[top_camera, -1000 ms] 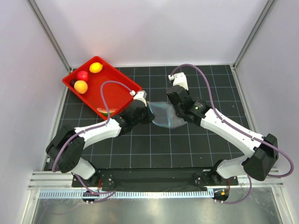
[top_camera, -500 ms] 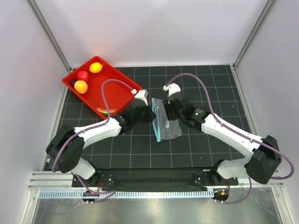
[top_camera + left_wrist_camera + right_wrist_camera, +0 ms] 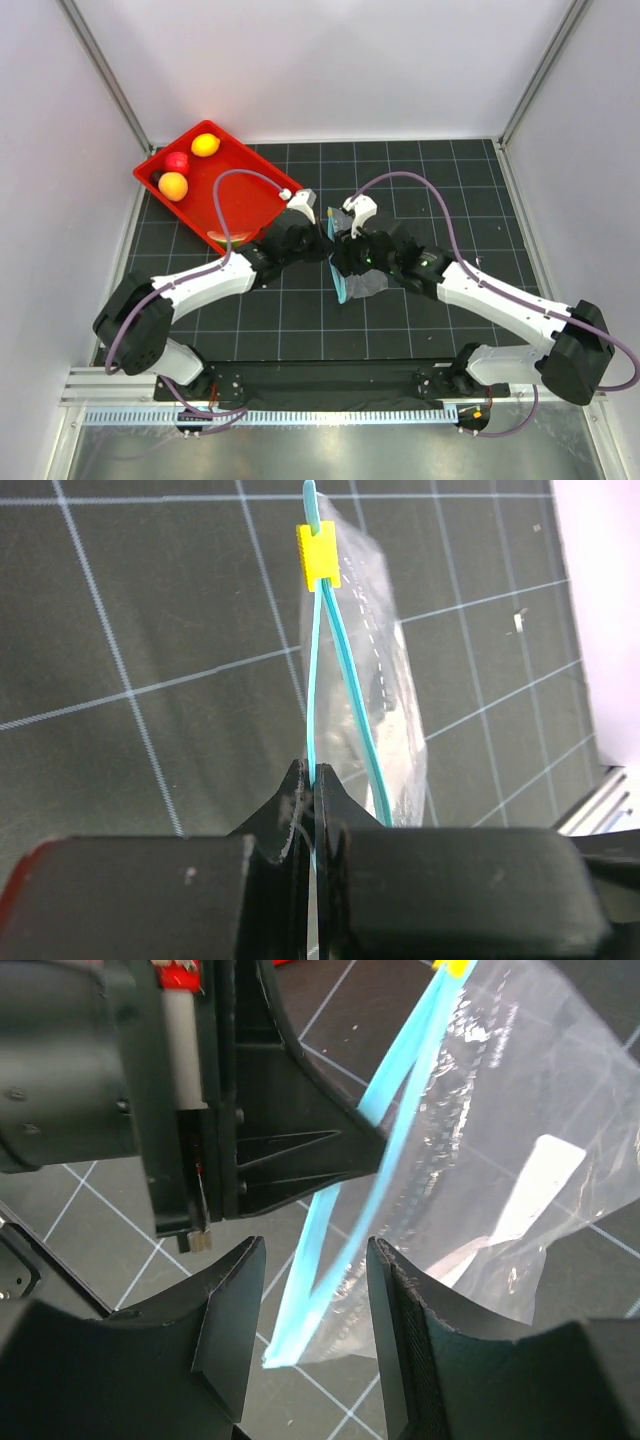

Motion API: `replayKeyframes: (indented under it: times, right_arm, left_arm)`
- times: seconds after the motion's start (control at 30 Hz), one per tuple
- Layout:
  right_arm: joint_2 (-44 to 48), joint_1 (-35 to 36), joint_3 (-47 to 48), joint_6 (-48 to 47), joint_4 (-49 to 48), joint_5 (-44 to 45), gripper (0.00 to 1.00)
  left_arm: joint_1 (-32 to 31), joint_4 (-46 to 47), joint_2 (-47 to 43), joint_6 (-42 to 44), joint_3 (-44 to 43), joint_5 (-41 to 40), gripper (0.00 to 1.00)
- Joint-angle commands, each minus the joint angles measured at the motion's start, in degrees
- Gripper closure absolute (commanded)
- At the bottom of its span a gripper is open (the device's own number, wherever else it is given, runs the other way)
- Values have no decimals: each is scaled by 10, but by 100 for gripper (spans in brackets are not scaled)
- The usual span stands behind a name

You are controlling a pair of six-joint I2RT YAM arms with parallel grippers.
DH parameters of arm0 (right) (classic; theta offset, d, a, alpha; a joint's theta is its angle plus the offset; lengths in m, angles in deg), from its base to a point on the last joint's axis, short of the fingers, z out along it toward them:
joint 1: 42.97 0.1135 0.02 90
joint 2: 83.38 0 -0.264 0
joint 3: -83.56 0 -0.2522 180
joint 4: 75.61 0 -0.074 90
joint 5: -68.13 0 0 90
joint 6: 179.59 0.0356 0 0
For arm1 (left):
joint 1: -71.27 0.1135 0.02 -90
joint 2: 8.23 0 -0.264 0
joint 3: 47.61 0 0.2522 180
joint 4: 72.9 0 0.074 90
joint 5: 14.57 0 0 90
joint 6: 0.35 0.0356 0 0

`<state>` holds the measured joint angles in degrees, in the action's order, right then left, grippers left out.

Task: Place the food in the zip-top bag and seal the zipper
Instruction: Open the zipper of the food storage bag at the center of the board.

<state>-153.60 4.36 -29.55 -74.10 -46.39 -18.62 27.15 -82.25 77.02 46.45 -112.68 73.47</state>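
The clear zip-top bag (image 3: 362, 283) hangs edge-on over the mat's middle. My left gripper (image 3: 327, 238) is shut on one side of the teal zipper (image 3: 316, 680) at the bag's mouth (image 3: 314, 775); the other teal strip bows away, and a yellow slider (image 3: 318, 556) sits at the far end. My right gripper (image 3: 315, 1260) is open, its jaws on either side of the zipper's (image 3: 330, 1260) lower end without touching it. The bag (image 3: 510, 1150) is empty. Lemon (image 3: 205, 144), red apple (image 3: 177, 162), orange (image 3: 172, 186) and dark fruit (image 3: 157, 176) lie in the tray; the watermelon wedge (image 3: 222, 238) is partly hidden.
The red tray (image 3: 245, 185) stands at the back left, just behind my left arm. Grey frame posts and white walls close in the black gridded mat (image 3: 450, 180) on three sides. My two wrists sit close together at the mat's middle.
The bag went from spread flat between both grippers to hanging edge-on from my left gripper. My right gripper let go, swung left and now straddles the zipper.
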Motion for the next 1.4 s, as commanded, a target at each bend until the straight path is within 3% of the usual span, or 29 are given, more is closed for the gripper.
replayKeyframes:
  times: [0.0, 0.37, 0.57, 0.7, 0.87, 1.1, 1.37]
  right_arm:
    - [-11, 8, 17, 11, -27, 15, 48]
    - [-47, 9, 22, 21, -2, 130, 58]
    - [-58, 9, 36, 16, 17, 181, 71]
    - [-61, 10, 40, 6, 16, 183, 71]
    - [-50, 10, 55, -9, 25, 185, 97]
    - [-31, 9, 80, -34, 58, 223, 99]
    - [-12, 9, 79, -44, 84, 373, 99]
  left_arm:
    - [1, 16, -32, -15, -16, 14, 100]
    - [1, 18, -49, -25, -10, 18, 100]
    - [1, 18, -49, -24, -8, 18, 100]
    - [1, 19, -47, -23, -8, 17, 100]
    - [1, 12, -37, -18, -12, 17, 100]
    - [1, -16, -1, -11, -36, 17, 100]
    - [1, -41, 18, 4, -40, 4, 100]
